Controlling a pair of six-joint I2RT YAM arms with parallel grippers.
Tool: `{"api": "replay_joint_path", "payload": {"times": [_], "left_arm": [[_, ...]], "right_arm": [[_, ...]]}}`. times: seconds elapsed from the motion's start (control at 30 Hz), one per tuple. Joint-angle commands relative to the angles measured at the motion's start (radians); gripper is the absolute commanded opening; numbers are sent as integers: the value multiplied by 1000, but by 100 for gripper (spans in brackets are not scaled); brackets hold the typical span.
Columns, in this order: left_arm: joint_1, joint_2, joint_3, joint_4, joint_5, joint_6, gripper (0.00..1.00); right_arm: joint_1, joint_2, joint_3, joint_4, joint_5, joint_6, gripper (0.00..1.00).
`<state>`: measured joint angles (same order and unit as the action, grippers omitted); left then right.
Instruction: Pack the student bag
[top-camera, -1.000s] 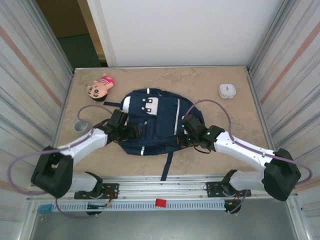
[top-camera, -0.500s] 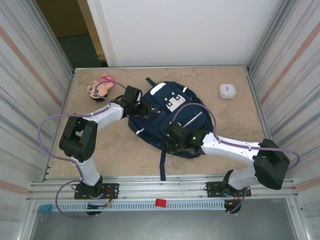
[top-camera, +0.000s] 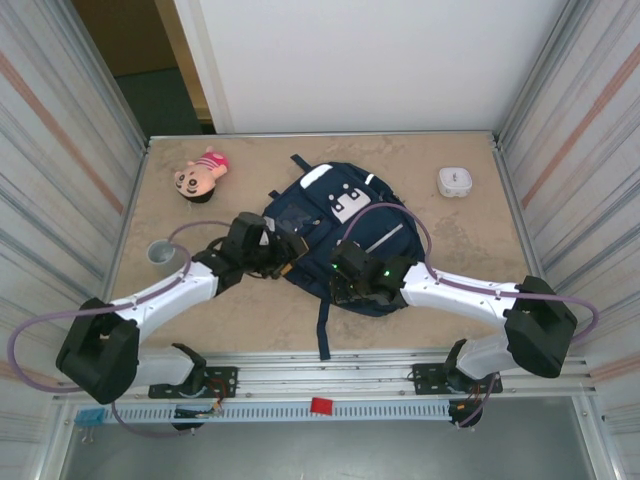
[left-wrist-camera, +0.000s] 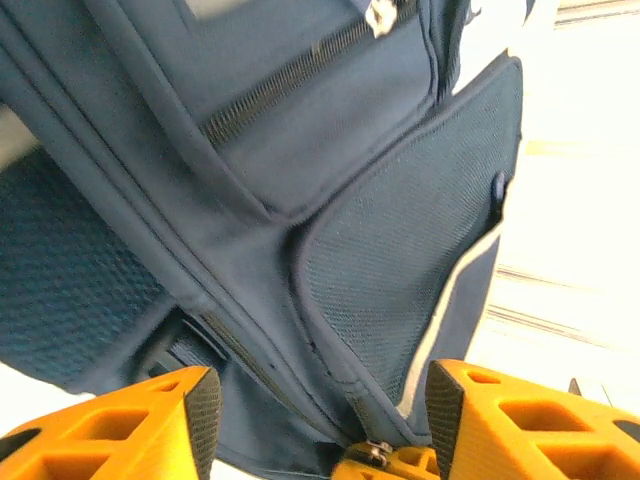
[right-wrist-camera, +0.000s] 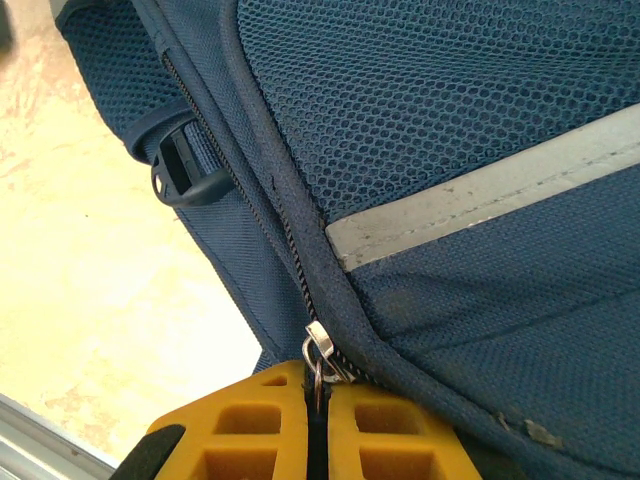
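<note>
**Zip opening in hand: pull pinched by R gripper, L jaws not yet on fabric**

Bag (top-camera: 310, 225) is laid flat mid-table (top-camera: 450, 250), front up and turned at a slant, w/ a strap trailing toward the near edge. Doll (top-camera: 198, 176), cup (top-camera: 162, 254) and white box (top-camera: 455, 182) are seen on the tabletop, well apart from the bag; none is packed yet.

R gripper (right-wrist-camera: 315, 385) is set at the bag's near edge. Its jaws are pressed together on the metal zip pull (right-wrist-camera: 319, 352), beside a mesh panel w/ a grey stripe. L gripper (left-wrist-camera: 320, 385) is set at the bag's left side. Its jaws are apart, a seam of the bag runs down between them, and no fabric is seen clamped.

Step, as judged: a compartment is being unzipped, prob. near the start, since the teeth ahead of the pull look closed. Packing proper is not begun.

Next move, as judged: the pull is to be drawn along the zip track, following the seam's curve, w/ tension kept in line w/ the teeth so the slider isn't jammed. The bag is soft and unanchored, so it is likely to be dragged along. A counter-hold is therefore needed, i.e. L jaws closed on fabric near the seam. Only then can the opening be spread and items fetched.
</note>
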<state>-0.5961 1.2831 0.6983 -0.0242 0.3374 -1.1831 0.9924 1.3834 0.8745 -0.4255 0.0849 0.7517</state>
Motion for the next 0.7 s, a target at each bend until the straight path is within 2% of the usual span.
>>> {"api": "replay_joint_path", "payload": {"times": [0.0,0.2,0.43,0.5,0.57,0.67], "left_arm": [[-33,34,-16,193,-14,-220,54],[-80,150,2,314,-6,-273,52],[-121,232,24,346,-11,-283,51],[-126,246,26,355,-14,-292,48],[-126,262,27,369,-24,-295,35],[-119,274,34,350,-32,-284,9]], "right_arm": [[-11,-12,12,76,-16,-15,0],[-12,-39,-4,81,-11,-12,0],[-14,-60,-21,93,-11,-9,0],[-14,-62,-22,94,-13,-12,0],[-14,-69,-25,94,-12,-12,0],[-24,-88,-31,66,-2,-12,0]]}}
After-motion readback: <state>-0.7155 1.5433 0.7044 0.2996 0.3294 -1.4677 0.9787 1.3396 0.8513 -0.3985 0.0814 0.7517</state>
